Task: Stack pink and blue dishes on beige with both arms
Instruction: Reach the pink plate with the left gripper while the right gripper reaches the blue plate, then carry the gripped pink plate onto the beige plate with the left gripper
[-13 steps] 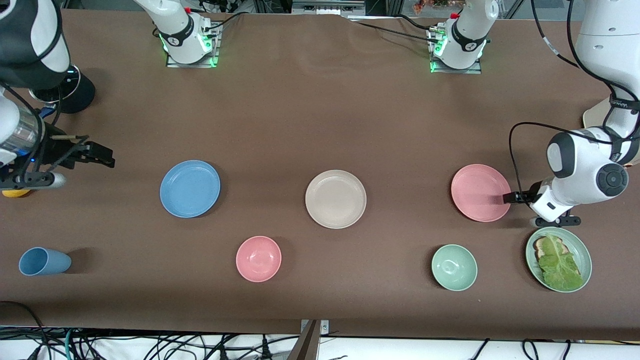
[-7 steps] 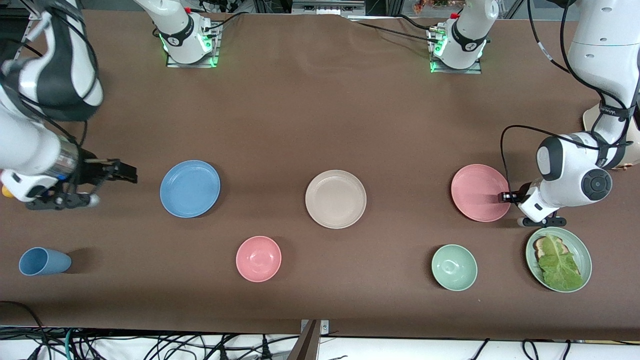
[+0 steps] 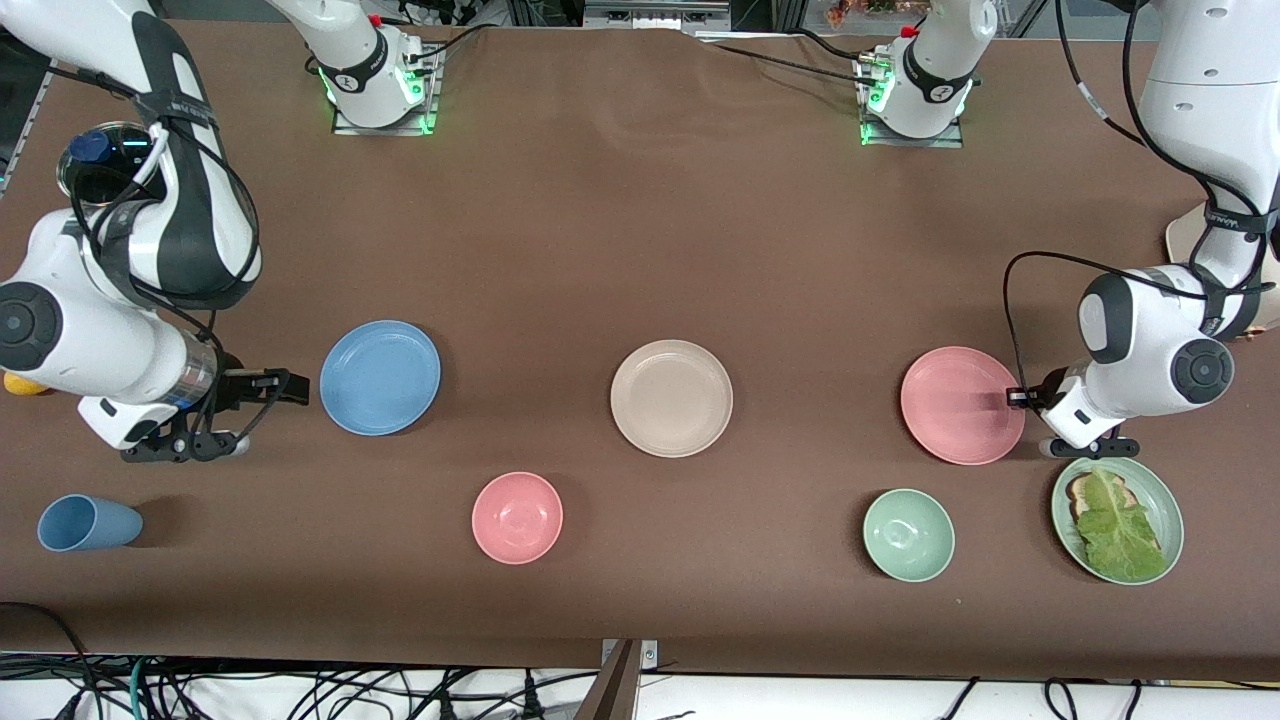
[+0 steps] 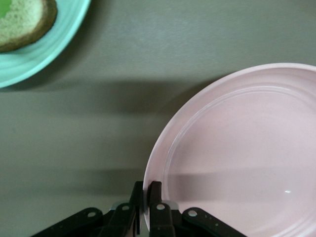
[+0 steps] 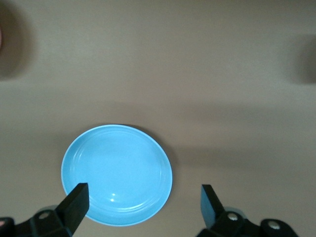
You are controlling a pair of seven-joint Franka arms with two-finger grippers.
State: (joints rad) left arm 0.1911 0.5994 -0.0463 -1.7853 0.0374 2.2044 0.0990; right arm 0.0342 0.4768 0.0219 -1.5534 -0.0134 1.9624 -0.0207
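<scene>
The pink plate [image 3: 960,405] is toward the left arm's end of the table. My left gripper [image 3: 1014,398] is shut on its rim. In the left wrist view the fingers [image 4: 154,190] pinch the edge of the pink plate [image 4: 237,158], and a shadow lies under that edge. The blue plate [image 3: 380,377] rests flat toward the right arm's end. My right gripper [image 3: 296,385] stands open well above the table, short of the blue plate; in the right wrist view the right gripper [image 5: 143,193] holds nothing and the blue plate [image 5: 116,174] lies ahead of it. The beige plate [image 3: 671,398] sits bare between the two.
Nearer the camera are a pink bowl [image 3: 517,517], a pale green bowl [image 3: 908,535] and a blue cup [image 3: 88,522] on its side. A pale green plate [image 3: 1165,500] with lettuce and bread sits close to the left gripper and shows as the pale green plate [image 4: 54,44].
The right arm swung in and lowered, bringing its open gripper nearer the blue plate but still high above the table. The left gripper stayed on the pink plate's rim, and the plate shifted slightly toward the camera.
</scene>
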